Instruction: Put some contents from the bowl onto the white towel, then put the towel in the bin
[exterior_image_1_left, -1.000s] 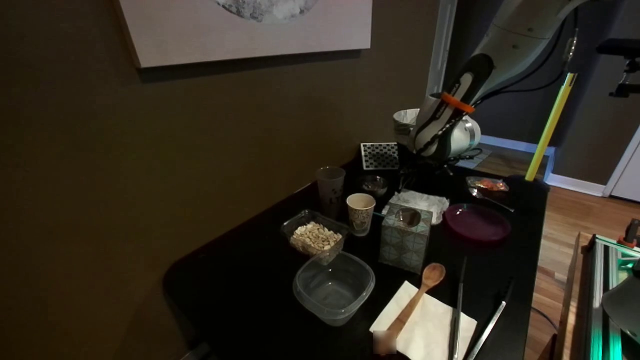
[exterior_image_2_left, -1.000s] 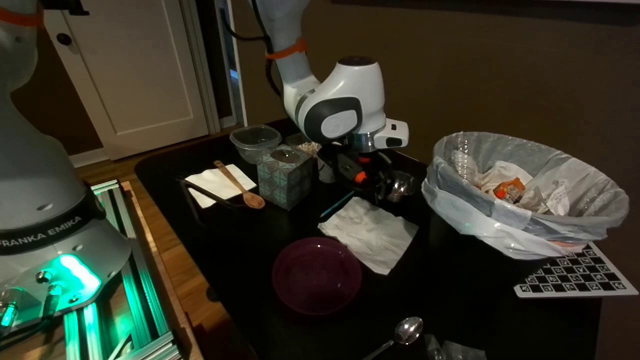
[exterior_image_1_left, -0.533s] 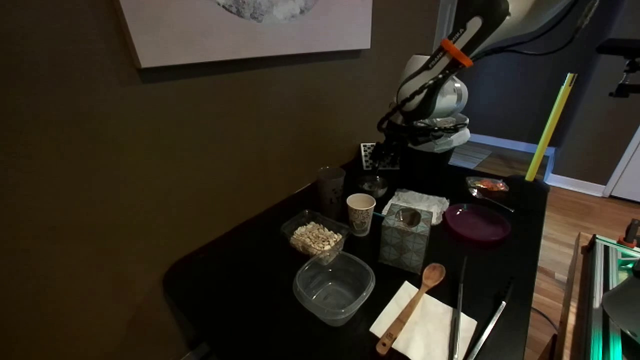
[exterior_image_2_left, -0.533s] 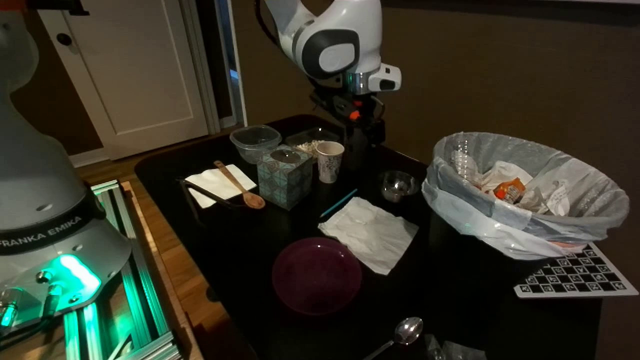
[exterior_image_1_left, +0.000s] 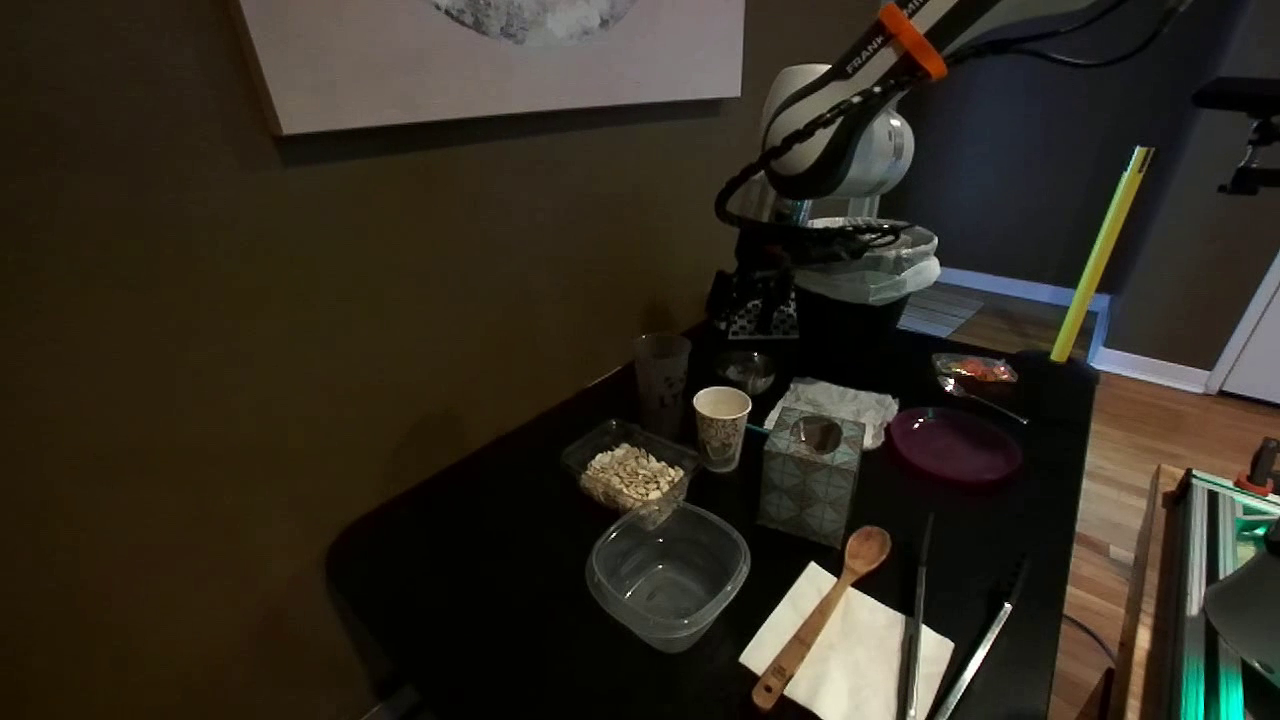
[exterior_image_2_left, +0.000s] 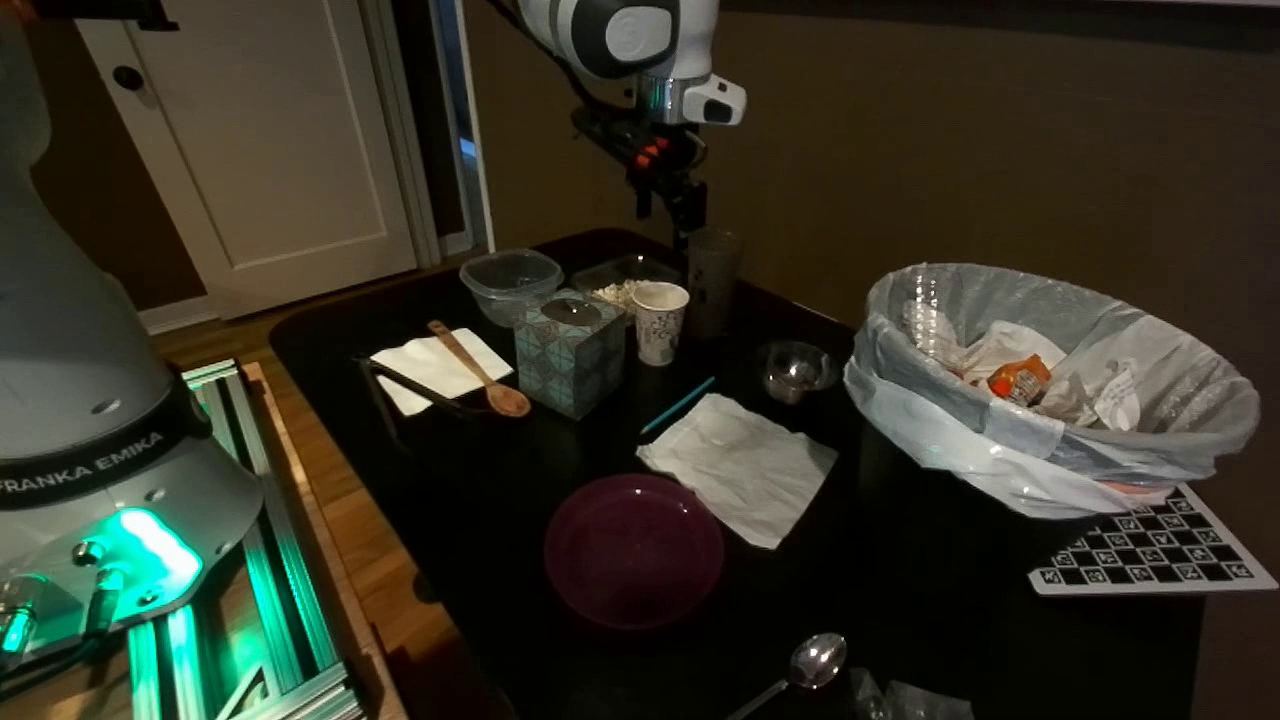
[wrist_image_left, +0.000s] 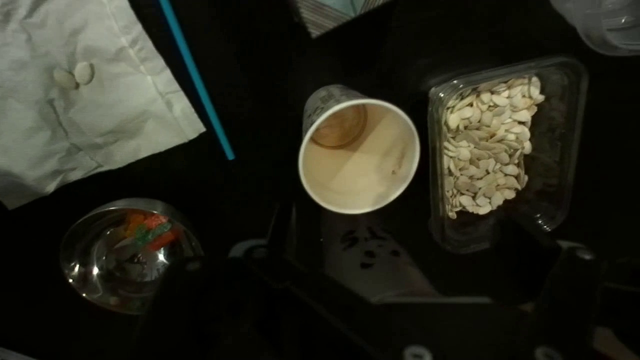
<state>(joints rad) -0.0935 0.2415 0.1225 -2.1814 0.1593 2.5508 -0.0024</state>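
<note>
Clearly, the clear dish (wrist_image_left: 554, 145) holds pale seeds (wrist_image_left: 486, 147), the bin (exterior_image_2_left: 945, 425) crumpled paper (exterior_image_2_left: 1008, 345), and the pincer (wrist_image_left: 404, 222) hangs spread apart.

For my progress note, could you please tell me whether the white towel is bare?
No, two pale seeds lie on the white towel in the wrist view.

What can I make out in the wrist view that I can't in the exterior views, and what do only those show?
Only in the wrist view: two pale seeds lying on the white towel, and the inside bottom of the paper cup.

Only in the exterior views: the maroon plate, the wooden spoon and the metal spoon.

Shared: the towel, the cup, the bowl of seeds and the blue stick.
</note>
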